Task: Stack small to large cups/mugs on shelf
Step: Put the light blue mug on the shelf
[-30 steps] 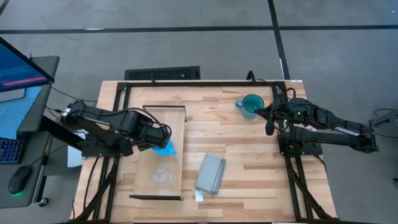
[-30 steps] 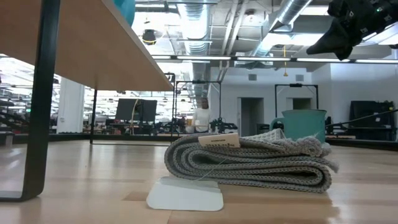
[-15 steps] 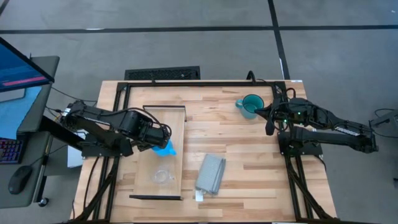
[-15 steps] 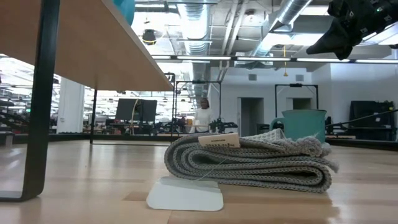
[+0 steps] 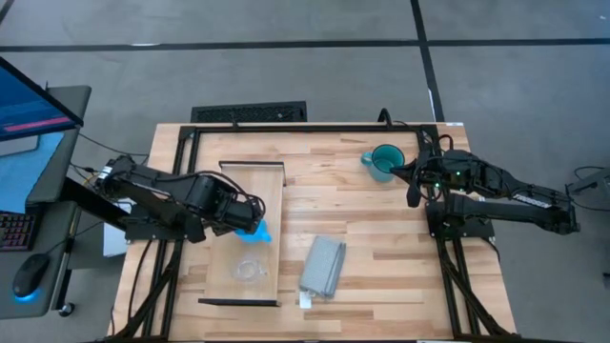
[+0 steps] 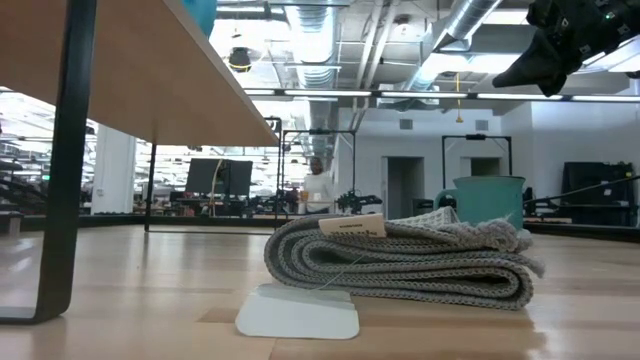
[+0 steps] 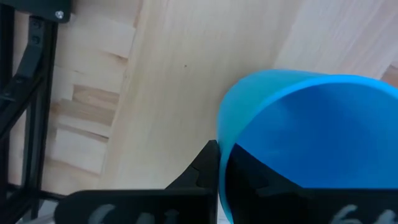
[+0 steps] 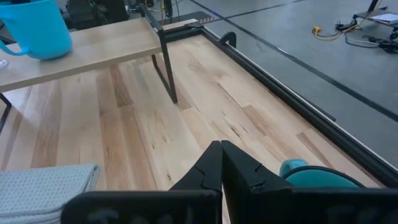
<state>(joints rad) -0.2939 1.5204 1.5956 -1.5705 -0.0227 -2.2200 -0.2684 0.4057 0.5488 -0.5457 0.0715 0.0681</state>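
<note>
The bright blue mug point(image 5: 257, 231) is above the light wood shelf point(image 5: 262, 181), with my left gripper point(image 5: 248, 226) shut on it from above. A small clear cup point(image 5: 248, 271) stands on the shelf, just nearer the table's front edge. The teal mug point(image 5: 387, 160) stands on its base on the tabletop at the far right. My right gripper point(image 5: 412, 193) is shut with nothing in it and hangs in the air beside the teal mug point(image 8: 317, 177). My left gripper pinches the blue mug's wall at the rim point(image 7: 222, 146), with one finger point(image 7: 208, 165) outside the mug and the other inside. The fingers point down. The mug stays upright below them; I cannot tell whether its base touches the shelf.
A folded grey knitted cloth point(image 5: 323, 265) with a white tag lies on the tabletop to the right of the shelf. The shelf stands on dark legs point(image 6: 60, 170) above the table. A dark metal frame point(image 5: 315, 127) runs along the table's edges. A person moves in the room far behind.
</note>
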